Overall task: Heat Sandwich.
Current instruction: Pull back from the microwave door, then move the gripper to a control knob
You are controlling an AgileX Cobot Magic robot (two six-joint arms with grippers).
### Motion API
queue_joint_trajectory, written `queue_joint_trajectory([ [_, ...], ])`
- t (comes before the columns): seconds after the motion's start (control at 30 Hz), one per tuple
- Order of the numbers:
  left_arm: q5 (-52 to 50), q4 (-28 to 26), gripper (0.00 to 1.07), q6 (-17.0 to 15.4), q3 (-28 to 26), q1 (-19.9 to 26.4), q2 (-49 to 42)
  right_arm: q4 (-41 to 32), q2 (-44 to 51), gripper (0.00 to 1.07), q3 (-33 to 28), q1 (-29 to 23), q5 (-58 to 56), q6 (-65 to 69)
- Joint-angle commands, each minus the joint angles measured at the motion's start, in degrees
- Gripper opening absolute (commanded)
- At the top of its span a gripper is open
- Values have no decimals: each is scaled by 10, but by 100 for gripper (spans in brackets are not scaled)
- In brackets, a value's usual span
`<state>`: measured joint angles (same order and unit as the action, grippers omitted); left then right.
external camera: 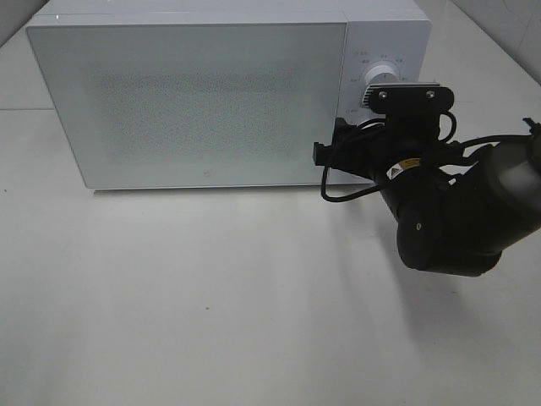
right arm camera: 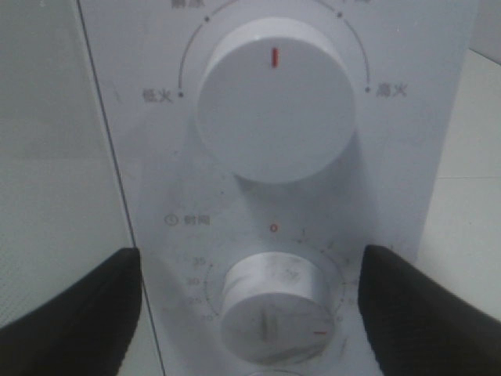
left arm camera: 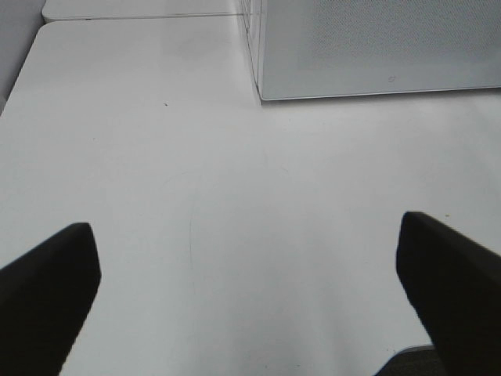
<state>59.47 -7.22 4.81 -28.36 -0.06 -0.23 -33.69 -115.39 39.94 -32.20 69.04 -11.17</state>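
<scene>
- From the high camera we saw a white microwave (external camera: 194, 101) standing on a white table (external camera: 211, 321), its frosted door (external camera: 186, 93) shut.
- The black right arm (external camera: 448, 220) reached up to the control panel (external camera: 385, 51) at the microwave's right end. Its wrist mount covered the lower part of the panel and hid the fingers from this camera. Only the upper knob (external camera: 382, 72) showed above it.
- We judged that the arm was placed there to work a dial, the step that starts the heating.
- The sandwich appeared nowhere in this view. We supposed it lay behind the shut door, though the frosted glass let us confirm nothing, so we could not tell its look.
- In the left wrist view, the left gripper (left arm camera: 246, 231) hung over bare table with its jaws spread wide, holding nothing. A corner of the microwave (left arm camera: 376, 47) sat well apart from it. We took this arm to be parked clear of the work. No sandwich showed here.
- In the right wrist view, the right gripper (right arm camera: 250, 252) faced the panel closely. Its jaws stood wide, one dark finger (right arm camera: 86, 301) on each side of the lower knob (right arm camera: 274, 309), apparently not touching it.
- The larger upper knob (right arm camera: 274, 98) bore a red line. We read the straddle as preparation to pinch and turn the lower dial.
- Again, no sandwich was visible.
</scene>
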Motion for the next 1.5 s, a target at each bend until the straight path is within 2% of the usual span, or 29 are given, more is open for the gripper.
queue_joint_trajectory([
  [0.03,-1,-3,98,-4,2,1,-17,3,-7,74,7,7,-3,3],
  [0.33,-1,-3,98,-4,2,1,-17,3,-13,73,15,7,2,3],
  [0.47,-1,-3,98,-4,2,1,-17,2,-13,69,15,7,-4,3],
  [0.57,-1,-3,98,-4,2,1,-17,2,-13,53,15,7,-5,3],
  [0.6,-1,-3,98,-4,2,1,-17,2,-13,53,15,7,-5,3],
  [0.63,-1,-3,98,-4,2,1,-17,2,-13,49,15,7,-6,3],
  [0.67,-1,-3,98,-4,2,1,-17,2,-13,36,15,7,-10,3],
  [0.73,-1,-3,98,-4,2,1,-17,2,-13,22,15,7,-15,2],
  [0.77,-1,-3,98,-4,2,1,-17,2,-13,16,15,7,-16,1],
  [0.8,-1,-3,98,-4,2,1,-17,2,-13,16,15,7,-16,1],
  [0.9,-1,-3,98,-4,2,1,-17,2,-13,2,15,7,-17,-1],
  [1.5,-1,-3,98,-4,2,1,-17,0,-13,0,15,7,-24,23],
])
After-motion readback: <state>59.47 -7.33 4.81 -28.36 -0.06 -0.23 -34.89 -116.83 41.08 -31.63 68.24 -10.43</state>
